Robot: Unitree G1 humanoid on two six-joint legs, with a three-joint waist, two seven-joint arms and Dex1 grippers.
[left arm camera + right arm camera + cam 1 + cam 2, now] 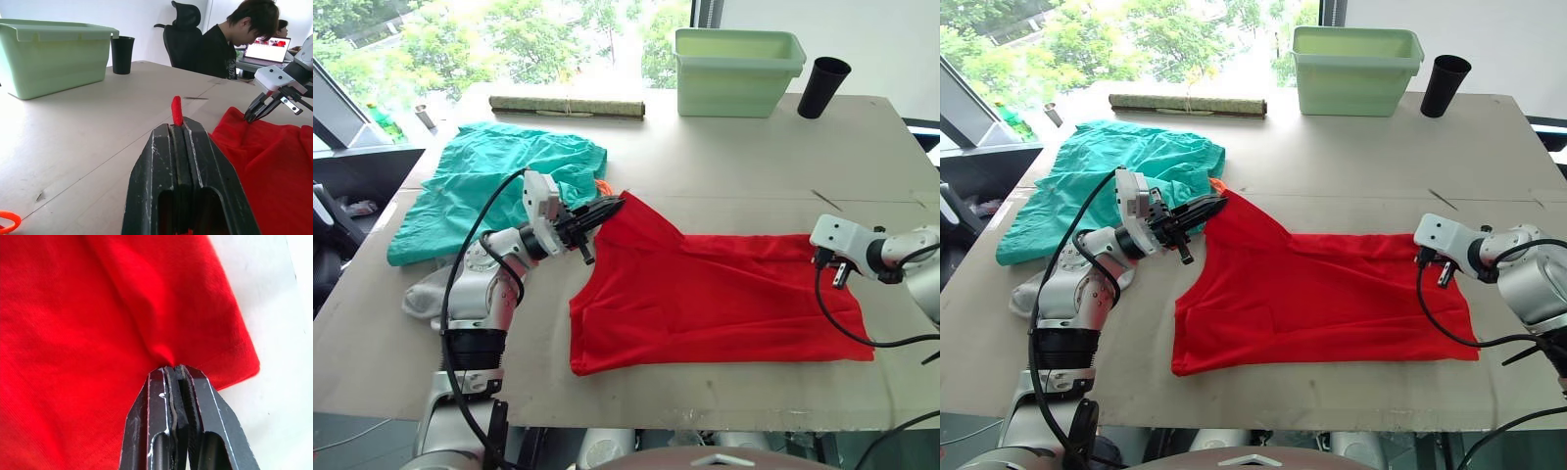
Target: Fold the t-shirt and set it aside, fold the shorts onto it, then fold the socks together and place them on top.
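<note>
The red t-shirt (705, 299) lies spread across the middle of the table. My left gripper (612, 206) is shut on its far left corner and lifts that corner into a peak; a sliver of red cloth (176, 110) sticks out past the closed tips. My right gripper (826, 260) is shut on the shirt's far right edge, the fabric bunching at the tips (172, 366). The teal-green shorts (494, 186) lie crumpled at the back left, their orange drawstring (602, 185) showing beside the shirt. A pale grey sock (426, 292) lies by the left arm, partly hidden by it.
A pale green bin (736, 70) and a black cup (823, 86) stand at the table's far right. A rolled mat (566, 106) lies along the far edge. A person (234, 41) sits at a laptop beyond the table.
</note>
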